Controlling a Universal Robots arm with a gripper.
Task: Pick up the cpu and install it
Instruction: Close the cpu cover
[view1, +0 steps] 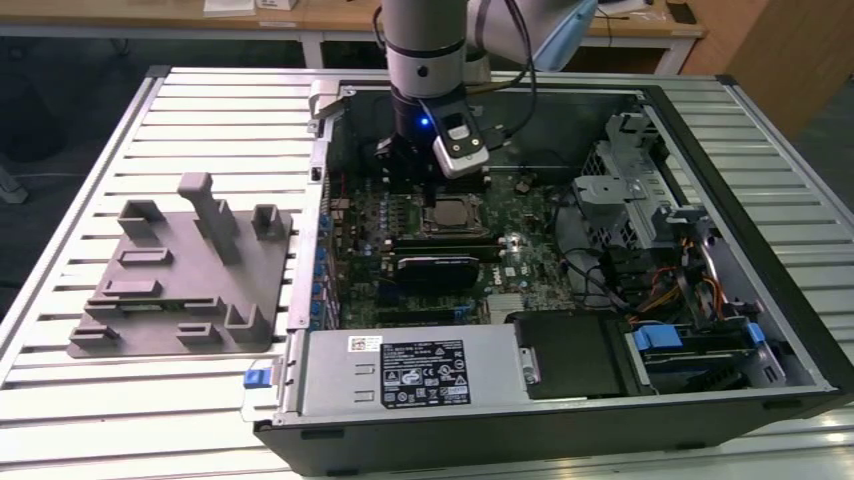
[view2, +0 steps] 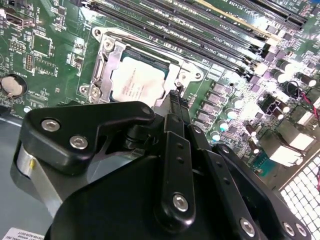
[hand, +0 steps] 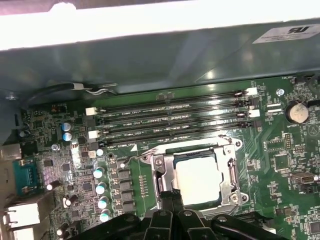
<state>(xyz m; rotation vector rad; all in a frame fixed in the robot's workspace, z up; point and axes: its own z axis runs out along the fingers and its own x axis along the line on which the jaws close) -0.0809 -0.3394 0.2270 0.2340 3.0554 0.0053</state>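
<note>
Nearest, in both wrist views, see the black jointed gripper, fingertips pressed together on nothing, hanging just beside the steel-framed socket. Just beyond, find the small flat square silver-topped cpu lying inside that frame. Farther off, note long black memory slots across the green motherboard.

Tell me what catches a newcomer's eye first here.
The open computer case on the slatted table, with the arm reaching into it, stands out first. Inside, the cpu lies pale and bright in its socket on the green motherboard, the gripper close by its edge. A grey holder tray sits at the exterior view's left.
</note>
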